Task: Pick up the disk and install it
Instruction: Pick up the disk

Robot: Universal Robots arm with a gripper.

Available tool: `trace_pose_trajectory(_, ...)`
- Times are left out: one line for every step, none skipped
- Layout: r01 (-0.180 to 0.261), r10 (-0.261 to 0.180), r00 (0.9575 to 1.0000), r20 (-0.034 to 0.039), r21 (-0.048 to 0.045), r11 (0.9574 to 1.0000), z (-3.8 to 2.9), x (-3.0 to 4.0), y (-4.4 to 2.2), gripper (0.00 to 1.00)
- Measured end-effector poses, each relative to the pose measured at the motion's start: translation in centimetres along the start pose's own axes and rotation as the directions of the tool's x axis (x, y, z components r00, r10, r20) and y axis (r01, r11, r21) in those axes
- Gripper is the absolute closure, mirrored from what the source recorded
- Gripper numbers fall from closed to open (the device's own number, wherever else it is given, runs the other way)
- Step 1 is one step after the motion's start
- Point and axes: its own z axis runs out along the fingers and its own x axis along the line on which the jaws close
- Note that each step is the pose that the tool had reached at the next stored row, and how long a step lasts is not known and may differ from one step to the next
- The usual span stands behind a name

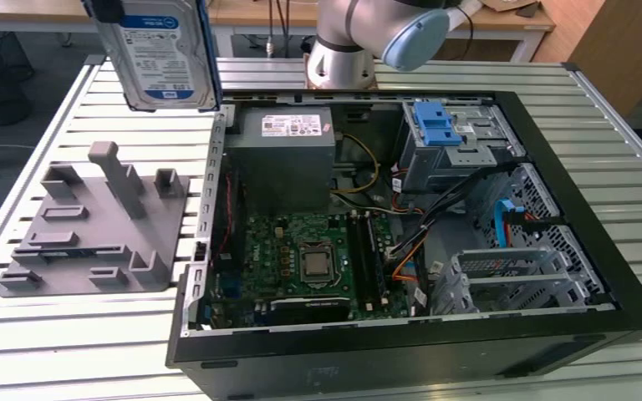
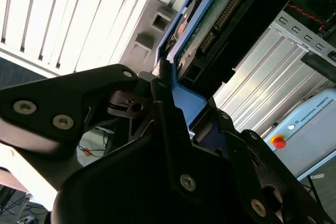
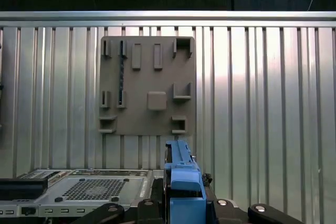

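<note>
Above the slatted metal table (image 1: 64,342), up at the exterior view's left, the disk (image 1: 165,50) is hanging in the air. It is sitting higher than the grey parts fixture (image 1: 98,242) and beside the open computer case (image 1: 410,351).

The largest hazard, by my judgement, is that case. Its side wall is standing close by, and a low traverse could be knocking the disk's lower end against the rim.

Next is the grey drive cage (image 1: 455,150) with its blue latch, which is sitting at the case's far side among cables (image 1: 444,205). A skewed approach could be jamming the carrier at the cage mouth or snagging a wire.

Smaller still, the gripper (image 3: 182,182) is clamping only the blue carrier bracket (image 2: 186,100) at one end. The plastic could be flexing there and letting the heavy drive swing or slip.

The disk is standing on end, its long axis running near vertical with a slight lean. Its label is facing the exterior camera, with the gripped end uppermost and the free end pointing down toward the table.
</note>
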Motion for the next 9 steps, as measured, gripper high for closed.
trace_pose_trajectory(0.0,0.0,1.0,0.0,-0.0006,1.0,-0.04,-0.02,-1.6,0.64)
trace_pose_trajectory(0.0,0.0,1.0,0.0,-0.0009,1.0,-0.08,-0.05,-3.33,0.64)
trace_pose_trajectory(0.0,0.0,1.0,-0.0001,-0.001,1.0,-0.09,-0.05,-3.7,0.64)
trace_pose_trajectory(0.0,0.0,1.0,0.0,-0.001,1.0,-0.09,-0.06,-4.07,0.64)
trace_pose_trajectory(0.0,0.0,1.0,0.0,-0.001,1.0,-0.1,-0.06,-4.44,0.64)
trace_pose_trajectory(0.0,0.0,1.0,0.0,-0.0009,1.0,-0.1,-0.07,-4.8,0.64)
trace_pose_trajectory(0.0,0.0,1.0,0.0,-0.0009,1.0,-0.1,-0.07,-5.17,0.64)
trace_pose_trajectory(0.0,0.0,1.0,-0.0001,-0.0009,1.0,-0.12,-0.08,-5.55,0.64)
trace_pose_trajectory(0.0,0.0,1.0,-0.0001,-0.001,1.0,-0.13,-0.09,-5.95,0.64)
